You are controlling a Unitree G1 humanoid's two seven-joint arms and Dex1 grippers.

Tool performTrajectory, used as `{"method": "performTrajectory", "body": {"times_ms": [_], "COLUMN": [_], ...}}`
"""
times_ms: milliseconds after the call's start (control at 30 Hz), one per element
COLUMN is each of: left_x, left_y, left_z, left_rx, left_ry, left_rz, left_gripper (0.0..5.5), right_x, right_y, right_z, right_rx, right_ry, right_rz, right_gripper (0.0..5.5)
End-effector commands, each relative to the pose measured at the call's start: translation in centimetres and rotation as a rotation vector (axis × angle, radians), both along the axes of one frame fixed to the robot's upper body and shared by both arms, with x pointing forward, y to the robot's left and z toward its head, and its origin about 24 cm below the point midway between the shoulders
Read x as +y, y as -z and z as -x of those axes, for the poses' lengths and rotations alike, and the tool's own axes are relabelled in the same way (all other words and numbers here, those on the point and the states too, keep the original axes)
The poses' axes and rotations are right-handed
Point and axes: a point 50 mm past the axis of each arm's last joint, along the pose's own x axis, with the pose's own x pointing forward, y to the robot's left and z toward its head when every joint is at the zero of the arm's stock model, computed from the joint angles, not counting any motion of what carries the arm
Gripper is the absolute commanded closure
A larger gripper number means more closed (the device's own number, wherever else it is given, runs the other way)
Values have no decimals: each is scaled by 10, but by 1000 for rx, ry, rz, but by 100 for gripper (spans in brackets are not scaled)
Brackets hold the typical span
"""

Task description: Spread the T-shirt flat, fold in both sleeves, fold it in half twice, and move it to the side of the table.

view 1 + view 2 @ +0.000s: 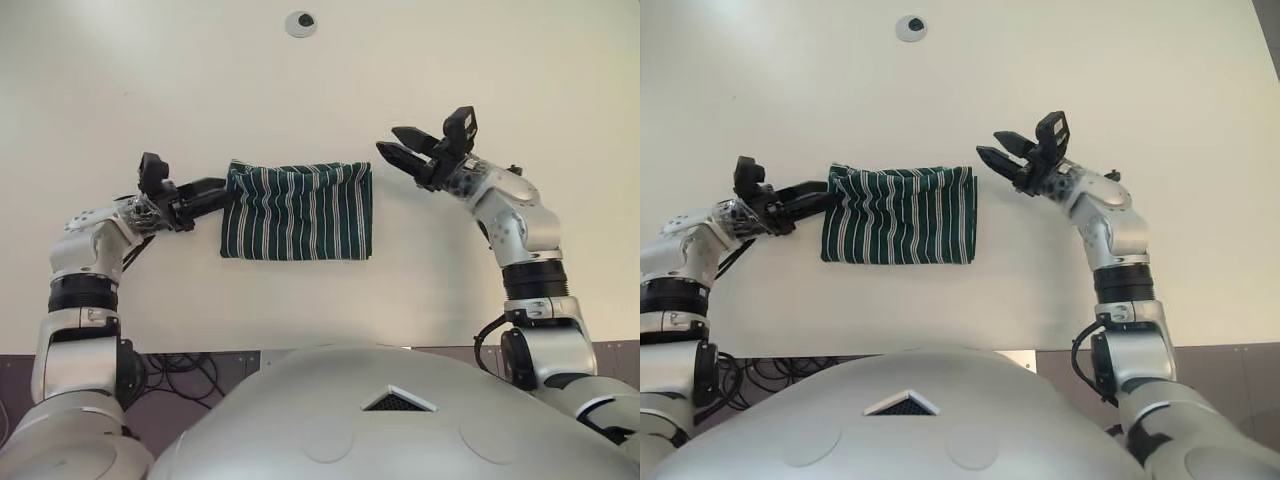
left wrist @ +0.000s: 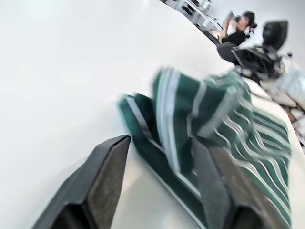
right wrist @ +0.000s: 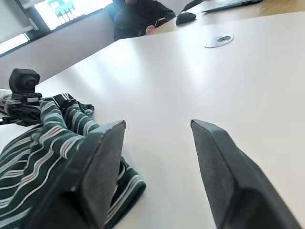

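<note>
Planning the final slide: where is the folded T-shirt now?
The T-shirt lies folded on the table in the head view, left claw at its left edge, right claw off its far right corner.

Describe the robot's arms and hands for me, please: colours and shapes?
The left arm and right arm are rounded silver-grey shells with black bands at the joints; a black cable loops by the right elbow. The left hand and right hand are black, each with two tapered fingers and a boxy camera attached.

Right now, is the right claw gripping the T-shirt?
No, the right claw stands open with nothing between its fingers, beside the folded T-shirt.
</note>
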Motion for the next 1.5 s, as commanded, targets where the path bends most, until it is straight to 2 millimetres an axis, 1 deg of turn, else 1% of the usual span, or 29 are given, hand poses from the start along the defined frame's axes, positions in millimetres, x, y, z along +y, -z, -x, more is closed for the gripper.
{"method": "performTrajectory", "body": {"times_ms": [33, 100, 133, 167, 233, 333, 367, 433, 533, 667, 700, 800, 900, 967, 1000, 1033, 1100, 1133, 1167, 1200, 1267, 1300, 1367, 1433, 1467, 1500], "left_x": [6, 5, 4, 3, 2, 11, 14, 15, 10, -5, -10, -19, -30, -48, -60, -71, -98, -112, -124, -133, -145, -149, -153, -150, -149, -147], "left_y": [8, 12, 12, 12, 11, 10, 7, 4, 0, -3, -3, -3, -3, -7, -10, -12, -13, -11, -9, -7, -5, -4, -2, -4, -8, -11], "left_z": [1, 2, 3, 3, 2, -11, -16, -20, -21, -20, -20, -22, -24, -29, -33, -37, -43, -44, -45, -45, -46, -46, -46, -49, -51, -52], "left_rx": [44, 43, 31, 14, -20, -79, -120, -190, -280, -368, -376, -387, -409, -447, -472, -494, -531, -536, -536, -533, -531, -533, -535, -544, -565, -582], "left_ry": [-110, -135, -140, -152, -183, -376, -446, -528, -557, -532, -526, -535, -540, -512, -494, -481, -467, -461, -454, -450, -462, -472, -494, -565, -610, -646], "left_rz": [28, 52, 71, 97, 142, 182, 213, 278, 349, 371, 381, 409, 432, 453, 461, 464, 450, 450, 457, 464, 466, 460, 444, 435, 428, 420], "left_gripper": [301, 301, 301, 285, 254, 202, 202, 202, 202, 202, 202, 202, 202, 202, 202, 202, 202, 202, 202, 202, 202, 202, 202, 202, 202, 202], "right_x": [26, 48, 59, 71, 90, 116, 123, 131, 133, 126, 120, 93, 35, -22, -54, -81, -137, -160, -178, -190, -208, -212, -212, -208, -204, -197], "right_y": [-28, -36, -36, -32, -21, 6, 15, 28, 39, 48, 50, 57, 67, 71, 71, 70, 65, 61, 56, 53, 43, 36, 21, -7, -32, -53], "right_z": [10, 23, 29, 34, 40, 41, 41, 40, 34, 16, 11, 1, -11, -17, -15, -12, 0, 7, 13, 17, 20, 18, 10, -2, -7, -8], "right_rx": [-348, -510, -567, -610, -657, -675, -665, -650, -621, -532, -499, -405, -213, -93, -18, 41, 147, 180, 201, 211, 197, 162, 39, -227, -439, -618], "right_ry": [-61, -160, -208, -260, -317, -355, -358, -366, -331, -202, -162, -89, 43, 202, 308, 403, 645, 762, 854, 919, 1022, 1052, 1075, 1137, 1203, 1267], "right_rz": [-30, -15, 8, 47, 125, 287, 325, 385, 442, 502, 513, 578, 661, 743, 747, 743, 707, 695, 677, 664, 651, 634, 610, 656, 715, 738], "right_gripper": [300, 300, 300, 300, 300, 300, 300, 300, 300, 300, 300, 300, 300, 300, 300, 300, 300, 300, 300, 300, 300, 300, 300, 300, 300, 300]}}
